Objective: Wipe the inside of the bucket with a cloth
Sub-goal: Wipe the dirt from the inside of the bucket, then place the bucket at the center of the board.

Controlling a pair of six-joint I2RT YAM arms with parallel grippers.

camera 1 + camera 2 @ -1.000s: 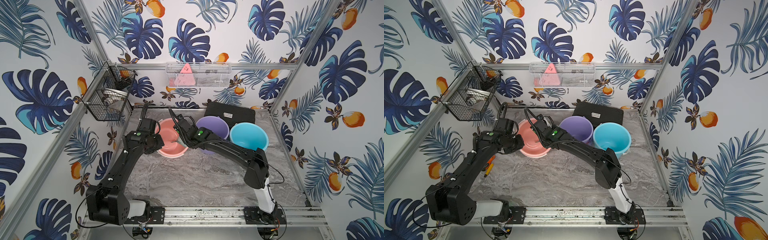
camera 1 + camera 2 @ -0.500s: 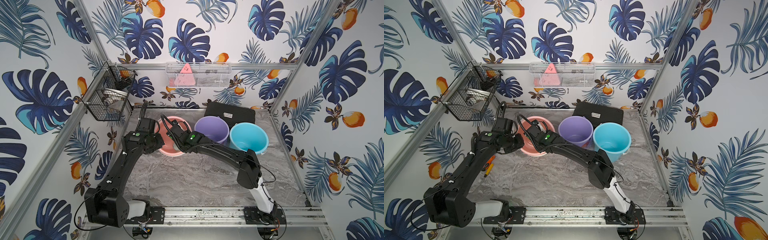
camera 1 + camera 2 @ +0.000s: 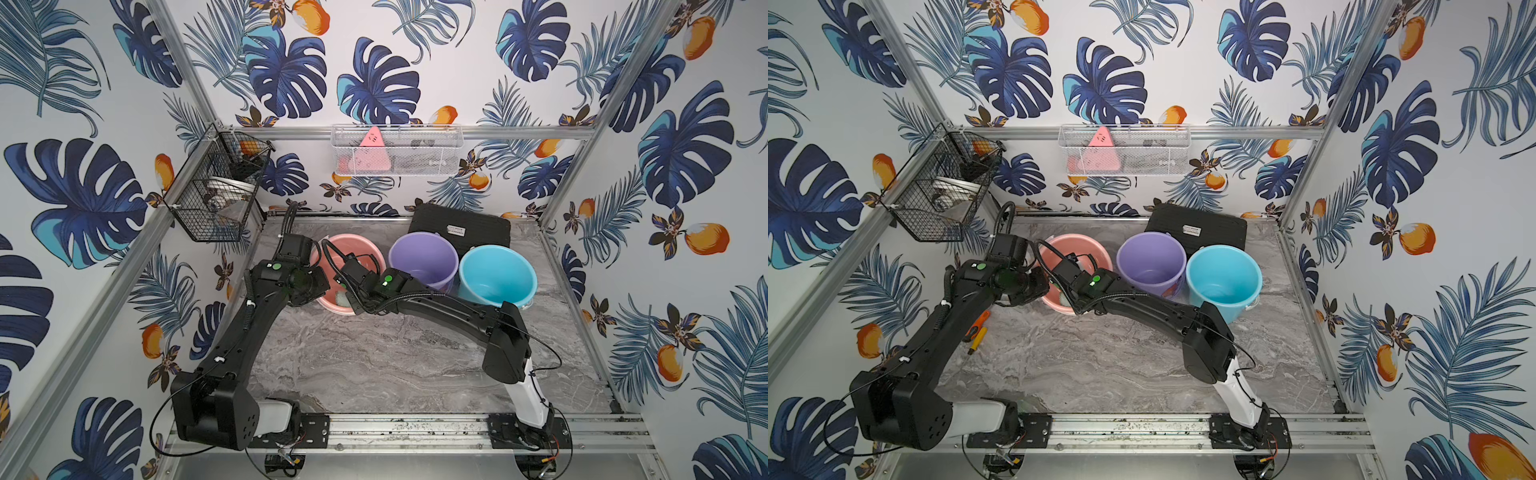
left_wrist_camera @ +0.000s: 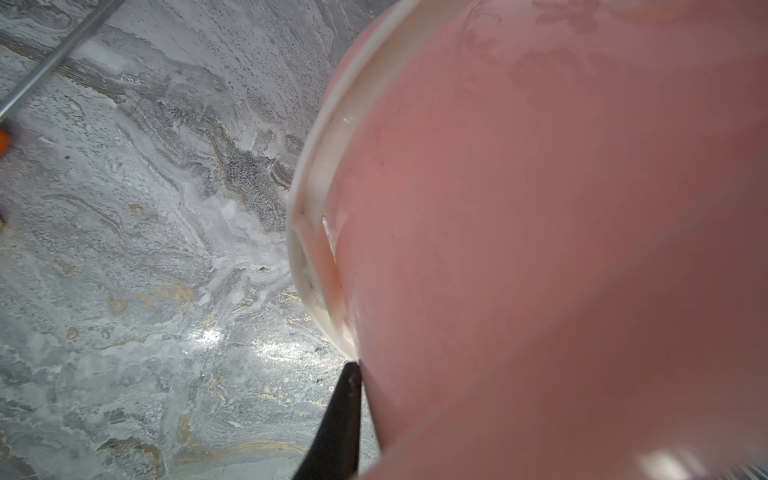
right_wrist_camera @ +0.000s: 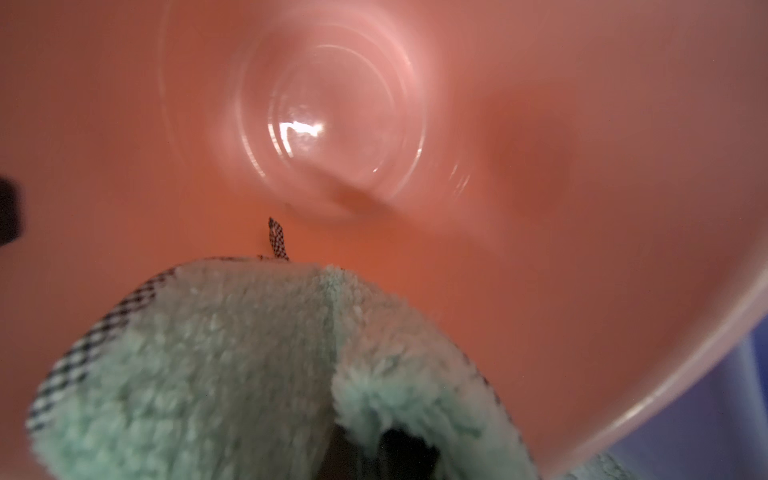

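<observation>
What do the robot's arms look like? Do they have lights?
The left arm and the right arm are chunky and black, each white near its base. Each has a small round green light and a ribbed black cable looping over it.

Right gripper point(image 5: 374, 453): buried under the cloth point(image 5: 232, 365). Only dark bits show at the frame's bottom edge, and the cloth is cut off there too. Pink bucket point(image 5: 124, 124): floor smeared, rim runs out of frame. Dark shape point(image 5: 8, 212) at the frame edge is cut off, can't tell what it is. In both top views my wrists cover my fingers. Left gripper point(image 4: 349, 411): one dark finger in frame, the other hidden by the bucket wall, which is out of focus. Orange and yellow tools point(image 3: 979, 328) by my left arm and wire basket point(image 3: 208, 216) contents: too small to name.
</observation>
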